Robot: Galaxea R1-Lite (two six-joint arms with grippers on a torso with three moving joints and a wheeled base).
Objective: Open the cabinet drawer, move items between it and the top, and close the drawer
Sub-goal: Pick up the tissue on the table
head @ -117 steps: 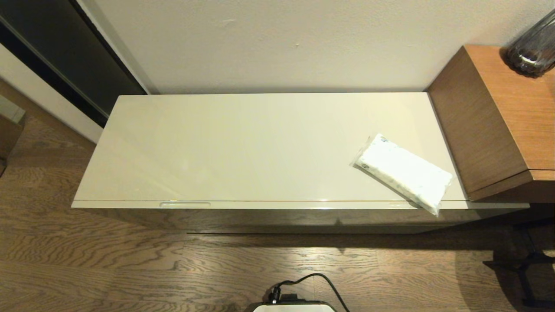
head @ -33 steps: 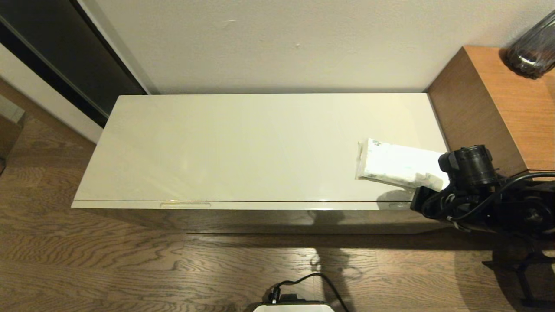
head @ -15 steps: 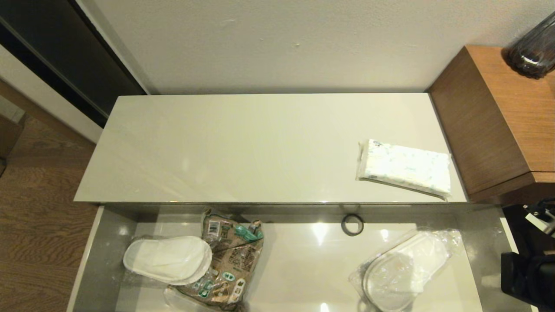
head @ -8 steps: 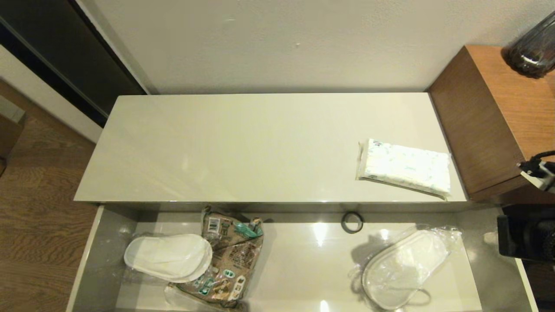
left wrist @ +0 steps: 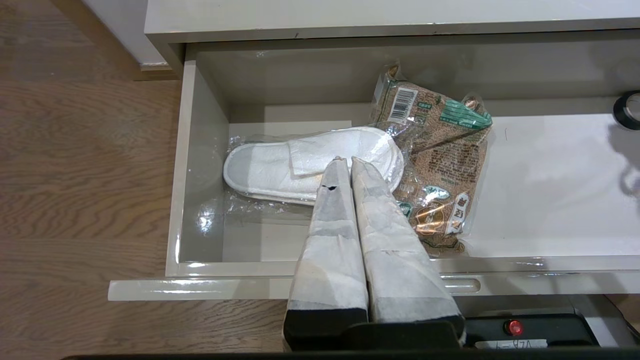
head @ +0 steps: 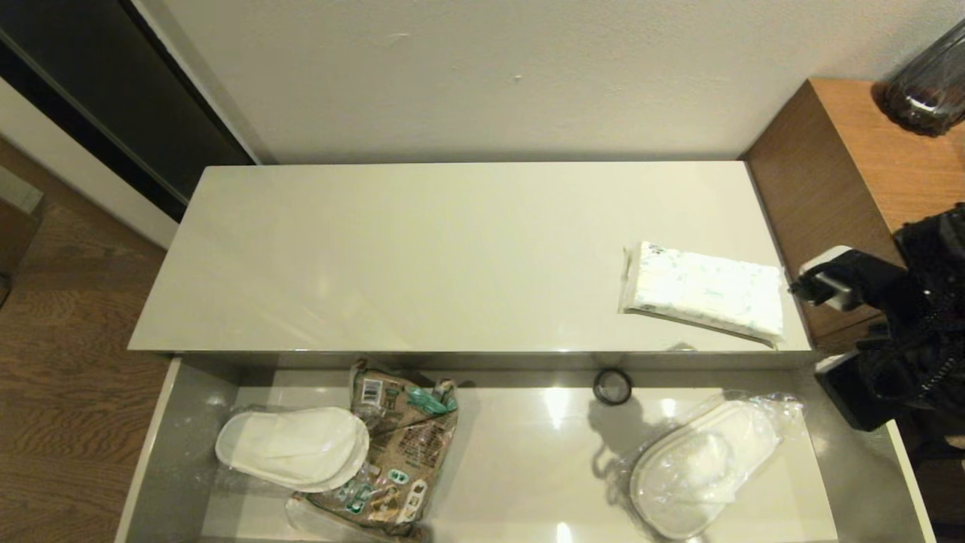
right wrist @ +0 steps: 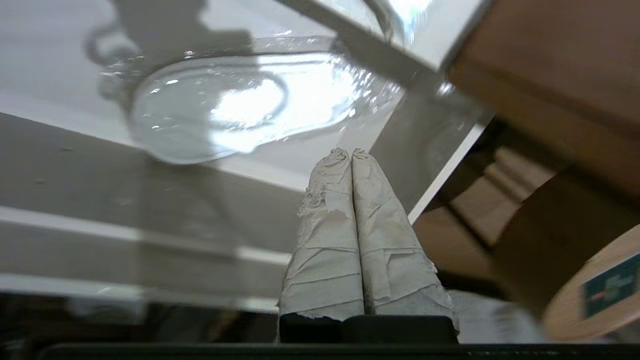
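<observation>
The cabinet drawer (head: 177, 445) stands pulled open below the cream top (head: 422, 256). The white tissue pack (head: 701, 290) lies on the top's right end. One pair of slippers in clear plastic (head: 290, 449) lies at the drawer's left, another (head: 701, 467) at its right. My right arm (head: 897, 332) hangs at the right edge, just right of the tissue pack. The right gripper (right wrist: 351, 152) is shut and empty over the drawer's right wall. My left gripper (left wrist: 345, 161) is shut and empty above the drawer front (left wrist: 460, 285), pointing at the left slippers (left wrist: 310, 162). It is out of the head view.
A brown printed packet (head: 403, 452) leans on the left slippers. A small dark ring (head: 611, 386) sits at the drawer's back. A brown wood desk (head: 852, 204) with a dark glass vase (head: 927, 83) adjoins the top's right end. The wall runs behind.
The drawer, shut at first, now stands open. My right arm turned the tissue pack earlier, and in the last half second it moved from beside the drawer toward the top's right end.
</observation>
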